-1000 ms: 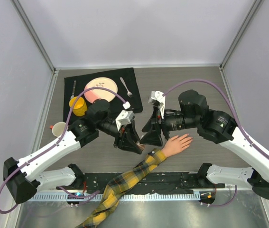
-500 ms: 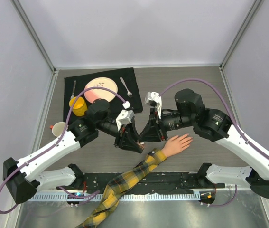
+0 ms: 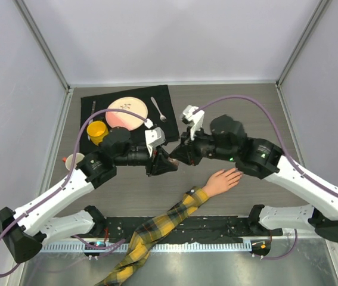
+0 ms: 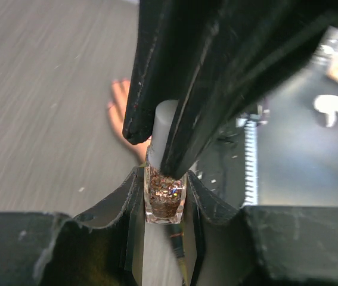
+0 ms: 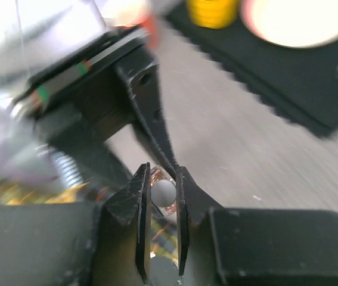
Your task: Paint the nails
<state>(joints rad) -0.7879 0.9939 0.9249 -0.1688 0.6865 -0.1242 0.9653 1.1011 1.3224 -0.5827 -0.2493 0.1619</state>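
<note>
Your left gripper (image 4: 164, 180) is clenched on a small clear nail polish bottle (image 4: 164, 202) of coppery glitter, pinching its glass sides and holding it above the middle of the wooden table (image 3: 264, 113). Your right gripper (image 5: 163, 179) meets it from the other side, its two black fingers (image 4: 216, 71) pressed against either side of the bottle's white cap (image 4: 164, 125), so the two arms join tip to tip over the table. The mannequin hand (image 3: 221, 180) lies flat with fingers spread, just right of centre and toward the near edge, below and to the right of the joined grippers and apart from both. The nails (image 3: 238, 174) point toward the right edge and are too small to make out from above. The yellow-and-dark plaid sleeve (image 3: 163, 225) runs from the wrist back over the near edge, toward the left. In the far-left corner a black mat (image 3: 169, 119) carries a pink plate (image 3: 127, 113), a fork (image 3: 158, 109) to its right and a yellow cup (image 3: 97, 131) at the mat's near-left corner. A white cup (image 3: 73, 159) stands off the mat by the left edge.
</note>
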